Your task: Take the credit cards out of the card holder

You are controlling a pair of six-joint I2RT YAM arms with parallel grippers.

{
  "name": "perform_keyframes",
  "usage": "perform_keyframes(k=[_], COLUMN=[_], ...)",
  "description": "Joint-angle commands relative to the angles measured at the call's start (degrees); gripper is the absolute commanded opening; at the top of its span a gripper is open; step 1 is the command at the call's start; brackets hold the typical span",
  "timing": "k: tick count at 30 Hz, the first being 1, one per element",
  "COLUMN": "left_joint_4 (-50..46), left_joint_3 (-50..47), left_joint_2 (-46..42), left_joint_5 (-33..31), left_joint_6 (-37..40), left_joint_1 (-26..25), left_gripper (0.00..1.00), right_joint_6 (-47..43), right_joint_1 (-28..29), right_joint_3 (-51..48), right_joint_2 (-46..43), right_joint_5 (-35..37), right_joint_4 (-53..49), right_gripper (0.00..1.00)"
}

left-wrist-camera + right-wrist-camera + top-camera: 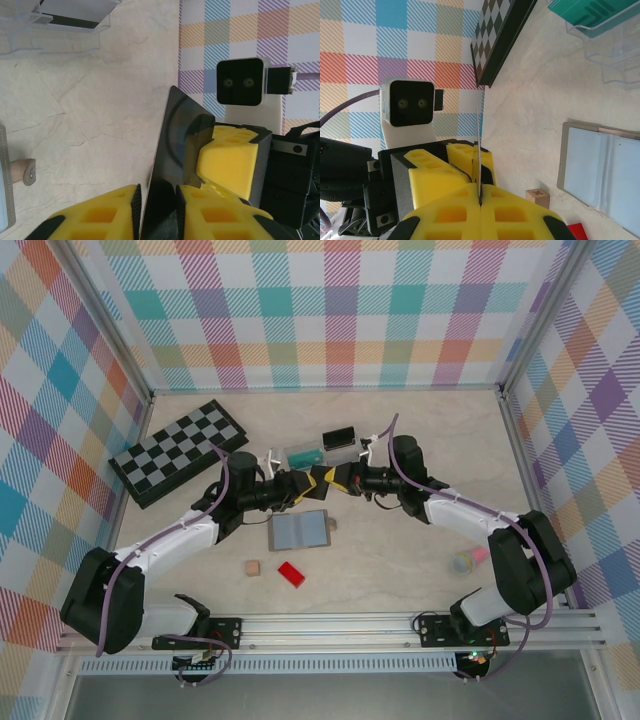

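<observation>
Black card (175, 145) is hanging clear of the table (400, 560), held by the right arm alone, with the two grippers facing each other over mid-table. Left gripper (157, 210) is closing on one end with its yellow fingers. Right gripper (480, 200) is pressing together on the other end, and the card is showing edge-on there as a thin line between its fingers.

Card holder (300, 530) is lying open and flat on the table, just on the near side of the grippers. Its two blue-grey panels are facing up, and no card is showing in them. Teal card (580, 15) is sitting in a clear stand (605, 55) further back. Silver-grey card (75, 10) is resting in a second stand (55, 37) near it.

Handling judgement:
- The black card is looking very light, thin, and stiff but springy.
- It is glossy enough to be mirroring the finger, so it is probably slippery.
- Right gripper is gripping the flat faces, which is the sound hold. The edges are offering nothing.
- Once there are two grips on one card, any twist or pull apart is risking a bend or a flick-out.
- The safer course seems to be opening one gripper squarely before the other arm is moving.
</observation>
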Motion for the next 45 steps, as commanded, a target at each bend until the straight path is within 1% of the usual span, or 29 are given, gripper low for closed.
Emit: perform_keyframes(k=[1,6,10,11,12,15,17,19,22,25,27,29,31,34,35,39,42,45], left_joint_4=[3.99,5.06,3.9,3.56,2.99,-1.31,-6.47,-10.93,-15.41,-19.65,-22.13,-25.26,-27.81,-30.41,-32.87,-37.82,-45.09,-51.08], left_joint_3=[-0.98,-1.63,-2.06,-1.99,-1.81,-0.69,0.57,1.71,2.87,4.66,6.13,8.6,11.66,17.36,19.72,30.38,41.12,51.19], left_joint_2=[-1.41,-2.61,-3.49,-3.52,-3.5,-3.86,-4.68,-5.67,-7.43,-8.91,-9.18,-8.48,-6.84,-2.49,-0.43,8.39,16.17,23.27], left_joint_5=[2.01,2.9,2.02,1.88,1.68,0.55,-1.14,-3.12,-4.82,-6.89,-7.6,-8.72,-9.73,-11.04,-11.66,-12.32,-14.91,-16.15], left_joint_6=[-0.2,0.01,0.94,1.19,1.77,4.77,8.71,12.66,17.54,22.66,26.43,30.46,33.95,40.0,42.18,50.89,57.51,64.46], left_joint_1=[-0.2,-0.23,-0.25,-0.24,-0.18,-0.27,-0.25,-0.25,-0.29,-0.4,-0.49,-0.56,-0.84,-1.34,-1.55,-2.25,-2.86,-3.23], left_gripper=[0.2,0.09,0.01,0.0,0.0,0.0,0.0,0.0,0.0,0.0,0.0,0.0,0.0,0.0,0.0,0.0,0.0,0.0], right_joint_6=[-0.53,-1.98,-3.57,-4.12,-4.97,-9.56,-13.63,-17.41,-22.8,-27.36,-29.81,-31.31,-32.33,-32.88,-32.95,-33.48,-32.79,-31.14], right_joint_1=[-0.57,-0.98,-1.06,-1.06,-1.06,-1.15,-1.24,-1.48,-1.92,-2.41,-2.72,-3.23,-3.73,-4.35,-4.78,-6.62,-7.11,-7.24], right_joint_3=[-0.07,-0.18,0.06,0.15,0.28,1.84,3.39,4.81,6.62,7.35,7.22,6.55,5.53,3.1,2.3,-0.03,-1.57,-2.84], right_joint_2=[0.2,-0.07,-0.2,-0.29,-0.52,-2.06,-3.66,-5.16,-6.73,-7.6,-7.94,-8.15,-8.2,-8.59,-8.59,-8.73,-8.43,-7.64], right_joint_5=[-0.05,0.16,0.46,0.6,0.87,3.61,6.56,9.57,14.48,20.26,23.88,26.92,28.29,30.34,30.68,30.32,29.59,27.33], right_joint_4=[0.38,-1.66,-3.75,-4.45,-5.68,-13.6,-20.43,-26.28,-33.94,-39.19,-41.19,-42.15,-42.01,-40.47,-40.18,-39.53,-38.96,-37.25], right_gripper=[0.0,0.0,0.0,0.0,0.06,0.33,0.49,0.61,0.75,0.85,0.91,0.95,0.98,1.0,1.0,1.0,1.0,1.0])
